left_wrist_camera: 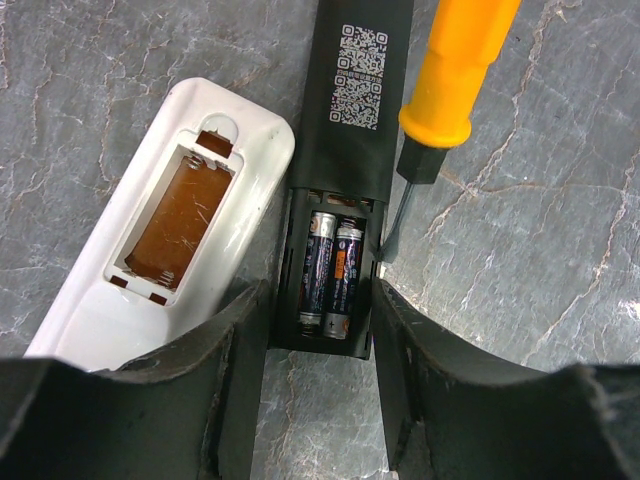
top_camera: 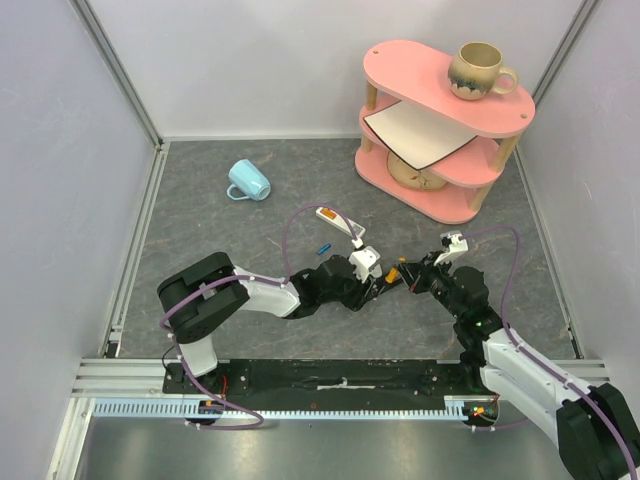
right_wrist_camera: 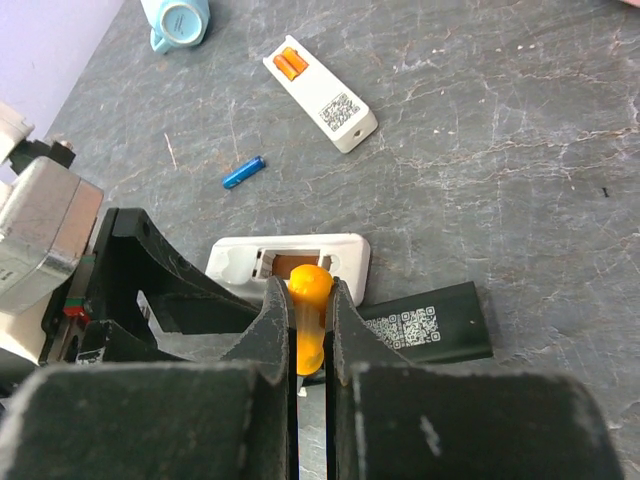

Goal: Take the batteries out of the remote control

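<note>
A black remote (left_wrist_camera: pixel 345 150) lies back-up with its compartment open and two dark blue batteries (left_wrist_camera: pixel 330 280) inside. My left gripper (left_wrist_camera: pixel 318 400) straddles that end, its fingers against the remote's sides. My right gripper (right_wrist_camera: pixel 312 300) is shut on the orange screwdriver (right_wrist_camera: pixel 310 310). The screwdriver's metal tip (left_wrist_camera: pixel 387 235) touches the compartment's right edge. A white remote (left_wrist_camera: pixel 180 220) beside it has an empty compartment. A second white remote (right_wrist_camera: pixel 320 100) farther off holds two orange batteries (right_wrist_camera: pixel 291 63). One blue battery (right_wrist_camera: pixel 243 172) lies loose on the table. Both grippers meet at the table's middle (top_camera: pixel 390 280).
A light blue mug (top_camera: pixel 248 180) lies on its side at the back left. A pink tiered shelf (top_camera: pixel 440 130) with a beige mug (top_camera: pixel 478 70) on top stands at the back right. Grey walls and metal rails bound the table.
</note>
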Robot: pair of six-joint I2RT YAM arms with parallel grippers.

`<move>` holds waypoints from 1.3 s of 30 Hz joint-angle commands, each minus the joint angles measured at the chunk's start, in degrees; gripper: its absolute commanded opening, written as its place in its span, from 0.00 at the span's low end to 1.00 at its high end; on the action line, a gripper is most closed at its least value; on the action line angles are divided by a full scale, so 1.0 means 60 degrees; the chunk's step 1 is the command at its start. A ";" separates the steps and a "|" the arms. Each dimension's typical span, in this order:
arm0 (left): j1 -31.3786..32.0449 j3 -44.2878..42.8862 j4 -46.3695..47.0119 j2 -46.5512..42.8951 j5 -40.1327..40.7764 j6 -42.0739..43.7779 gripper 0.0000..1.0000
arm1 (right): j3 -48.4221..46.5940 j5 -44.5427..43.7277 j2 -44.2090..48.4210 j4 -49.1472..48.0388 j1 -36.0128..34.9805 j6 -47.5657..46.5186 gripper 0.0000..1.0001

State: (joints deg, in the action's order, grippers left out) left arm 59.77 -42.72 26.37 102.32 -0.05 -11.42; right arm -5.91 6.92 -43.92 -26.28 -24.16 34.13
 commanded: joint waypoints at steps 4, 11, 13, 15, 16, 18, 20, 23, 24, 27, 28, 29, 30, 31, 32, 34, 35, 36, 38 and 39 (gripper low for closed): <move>0.0161 0.0484 -0.1700 0.0261 -0.0167 -0.0279 0.50 | -0.0084 -0.0844 0.0640 -0.0278 -0.0016 0.0274 0.00; 0.0161 0.0470 -0.1744 0.0261 -0.0196 -0.0265 0.50 | -0.0391 -0.1036 0.0144 -0.0248 -0.0030 0.0069 0.00; 0.0161 0.0470 -0.1744 0.0261 -0.0196 -0.0250 0.50 | -0.0348 -0.1007 -0.0178 -0.0409 -0.0030 0.0054 0.00; 0.0161 0.0455 -0.1758 0.0290 -0.0196 -0.0250 0.50 | -0.0231 -0.1006 -0.0369 -0.0658 -0.0030 0.0083 0.00; 0.0175 0.0440 -0.1758 0.0275 -0.0210 -0.0235 0.50 | -0.0187 -0.1006 -0.0544 -0.0702 -0.0030 0.0083 0.00; 0.0161 0.0440 -0.1773 0.0261 -0.0211 -0.0235 0.50 | -0.0157 -0.0992 -0.0663 -0.0776 -0.0016 0.0040 0.00; 0.0161 0.0455 -0.1788 0.0246 -0.0211 -0.0221 0.50 | -0.0114 -0.0977 -0.0736 -0.0819 -0.0030 0.0039 0.00; 0.0175 0.0484 -0.1802 0.0217 -0.0181 -0.0221 0.50 | -0.0084 -0.0977 -0.0751 -0.0776 -0.0016 0.0010 0.00; 0.0161 0.0484 -0.1802 0.0202 -0.0181 -0.0221 0.50 | -0.0084 -0.0977 -0.0751 -0.0761 -0.0016 -0.0005 0.00; 0.0175 0.0455 -0.1802 0.0217 -0.0210 -0.0235 0.50 | -0.0084 -0.0890 -0.0853 -0.0863 -0.0030 -0.0005 0.00; 0.0175 0.0440 -0.1802 0.0231 -0.0225 -0.0221 0.50 | -0.0098 -0.0686 -0.1042 -0.0922 -0.0016 -0.0005 0.00; 0.0175 0.0440 -0.1802 0.0231 -0.0240 -0.0235 0.50 | -0.0099 -0.0568 -0.1175 -0.1154 -0.0030 0.0097 0.00; 0.0175 0.0426 -0.1802 0.0260 -0.0240 -0.0221 0.50 | -0.0084 -0.0437 -0.1306 -0.1287 -0.0030 0.0170 0.00; 0.0161 0.0426 -0.1802 0.0261 -0.0240 -0.0221 0.49 | 0.0032 -0.0218 -0.1554 -0.1448 -0.0030 0.0258 0.00; 0.0161 0.0411 -0.1802 0.0261 -0.0254 -0.0221 0.49 | 0.0135 -0.0099 -0.1702 -0.2001 -0.0016 0.0549 0.00; 0.0161 0.0425 -0.1802 0.0246 -0.0225 -0.0235 0.50 | 0.0456 0.0135 -0.2096 -0.2619 -0.0016 0.0931 0.00; 0.0175 0.0455 -0.1802 0.0217 -0.0240 -0.0250 0.50 | 0.0531 0.0238 -0.2229 -0.3187 -0.0001 0.1223 0.00; 0.0161 0.0484 -0.1759 0.0173 -0.0225 -0.0264 0.50 | 0.0589 0.0355 -0.2361 -0.3483 -0.0016 0.1385 0.00; 0.0161 0.0542 -0.1729 0.0129 -0.0284 -0.0236 0.53 | 0.0678 0.0691 -0.2728 -0.4184 -0.0016 0.1664 0.00; 0.0161 0.0572 -0.1715 0.0114 -0.0255 -0.0235 0.53 | 0.0707 0.0809 -0.2874 -0.4435 -0.0001 0.1941 0.00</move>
State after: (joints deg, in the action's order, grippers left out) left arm 59.90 -42.48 25.80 101.82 -0.12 -11.40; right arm -4.27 4.69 -58.00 -44.88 -23.51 39.20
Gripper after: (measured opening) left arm 0.518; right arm 0.062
